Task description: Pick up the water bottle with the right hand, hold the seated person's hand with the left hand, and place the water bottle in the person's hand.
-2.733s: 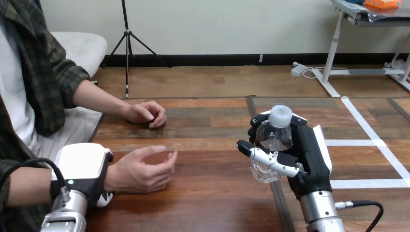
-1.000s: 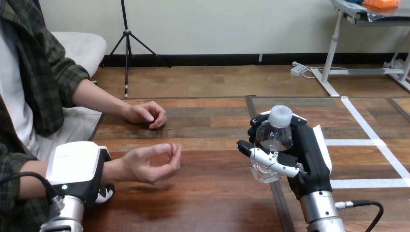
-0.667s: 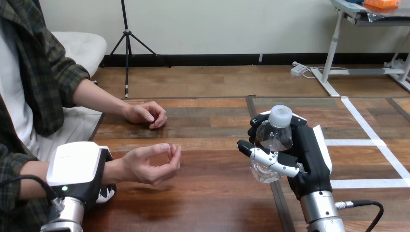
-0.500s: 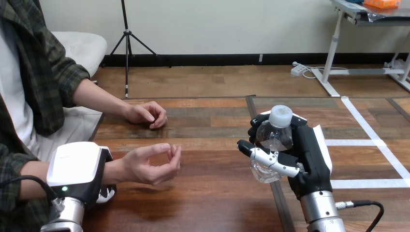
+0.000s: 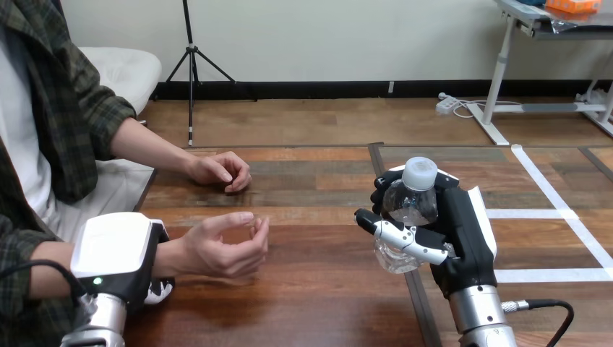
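My right hand (image 5: 463,231) is wrapped round the bottle (image 5: 409,210), well right of the person's near hand (image 5: 224,247); my left hand (image 5: 116,249) sits at their wrist (image 5: 168,259), grip unclear, so that palm could drift and I'd drop it

No text, number or sign can be read — not on the water bottle (image 5: 409,206), not elsewhere.

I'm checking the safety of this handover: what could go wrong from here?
The person's nearer hand, beside the left hand, has curled fingers, so the water bottle might bump them rather than settle in the palm. The right hand holds the bottle a stretch of table away; it could slip on the way.
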`<move>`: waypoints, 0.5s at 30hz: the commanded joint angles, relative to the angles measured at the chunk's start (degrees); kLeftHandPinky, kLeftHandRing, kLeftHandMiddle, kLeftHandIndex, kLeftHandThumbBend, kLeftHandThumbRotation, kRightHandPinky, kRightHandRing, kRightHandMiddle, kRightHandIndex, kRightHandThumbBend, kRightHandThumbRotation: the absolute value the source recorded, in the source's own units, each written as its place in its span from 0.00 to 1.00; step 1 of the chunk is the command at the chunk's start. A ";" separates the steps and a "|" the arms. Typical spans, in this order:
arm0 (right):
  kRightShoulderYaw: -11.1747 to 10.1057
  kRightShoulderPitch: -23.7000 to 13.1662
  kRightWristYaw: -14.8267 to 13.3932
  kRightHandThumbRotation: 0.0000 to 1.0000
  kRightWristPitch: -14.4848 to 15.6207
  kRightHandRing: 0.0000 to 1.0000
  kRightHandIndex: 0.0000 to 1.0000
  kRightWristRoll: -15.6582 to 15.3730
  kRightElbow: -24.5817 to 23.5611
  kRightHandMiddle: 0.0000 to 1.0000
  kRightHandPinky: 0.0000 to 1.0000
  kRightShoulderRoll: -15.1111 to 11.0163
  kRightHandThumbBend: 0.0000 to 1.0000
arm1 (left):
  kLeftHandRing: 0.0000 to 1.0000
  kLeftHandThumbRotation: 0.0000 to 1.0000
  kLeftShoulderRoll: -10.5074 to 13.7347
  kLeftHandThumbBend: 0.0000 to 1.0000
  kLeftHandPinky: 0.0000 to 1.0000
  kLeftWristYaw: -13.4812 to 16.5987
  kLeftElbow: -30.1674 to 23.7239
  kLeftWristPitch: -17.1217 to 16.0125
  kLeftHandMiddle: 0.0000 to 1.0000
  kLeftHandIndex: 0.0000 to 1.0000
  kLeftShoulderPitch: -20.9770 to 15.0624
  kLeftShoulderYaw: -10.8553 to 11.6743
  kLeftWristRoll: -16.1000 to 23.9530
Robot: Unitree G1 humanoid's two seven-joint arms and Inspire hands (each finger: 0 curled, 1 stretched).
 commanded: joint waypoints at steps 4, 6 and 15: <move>-0.62 -5.02 -0.24 0.00 -0.61 0.43 0.48 0.61 -4.10 0.47 0.40 -0.66 0.70 | 0.55 0.00 -0.73 0.85 0.52 -3.65 5.01 1.72 0.60 0.60 -3.20 -2.14 -0.05; -0.65 -5.01 -0.12 0.00 -0.49 0.43 0.48 0.75 -4.15 0.47 0.40 -0.66 0.70 | 0.56 0.00 -1.15 0.85 0.52 -3.16 6.80 1.64 0.61 0.61 -4.05 -2.61 0.08; -0.74 -4.93 0.30 0.00 -0.20 0.43 0.48 1.35 -4.30 0.47 0.40 -0.64 0.70 | 0.57 0.00 -2.49 0.85 0.54 -0.71 12.88 1.31 0.61 0.61 -6.95 -4.55 0.15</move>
